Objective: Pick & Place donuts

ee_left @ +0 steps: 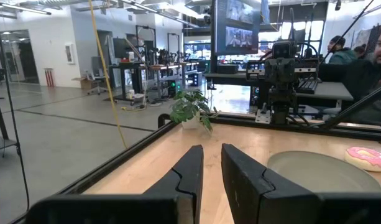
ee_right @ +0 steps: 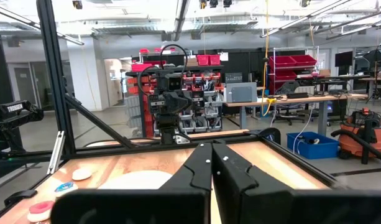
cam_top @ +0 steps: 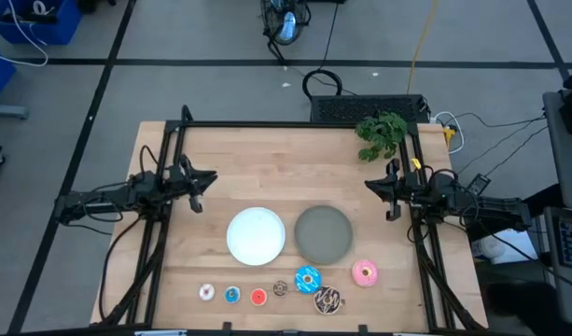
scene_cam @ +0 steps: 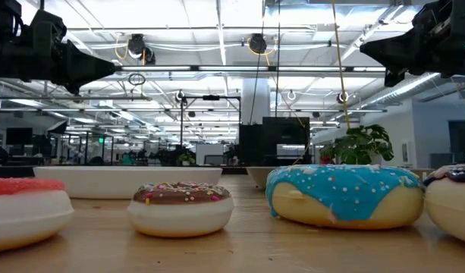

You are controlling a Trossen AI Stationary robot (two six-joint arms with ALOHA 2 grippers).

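Reading "TROSSEN" on a separate arm outside the table frame, white on black.

Low view, table level. Blue-iced donut right of centre, big in frame. Small chocolate sprinkle donut left of centre, apart from it. Red donut cut off at left edge, another donut cut off at right edge. White plate behind, centre-left. Plant further back, right. Arms in both upper corners, high off the table.
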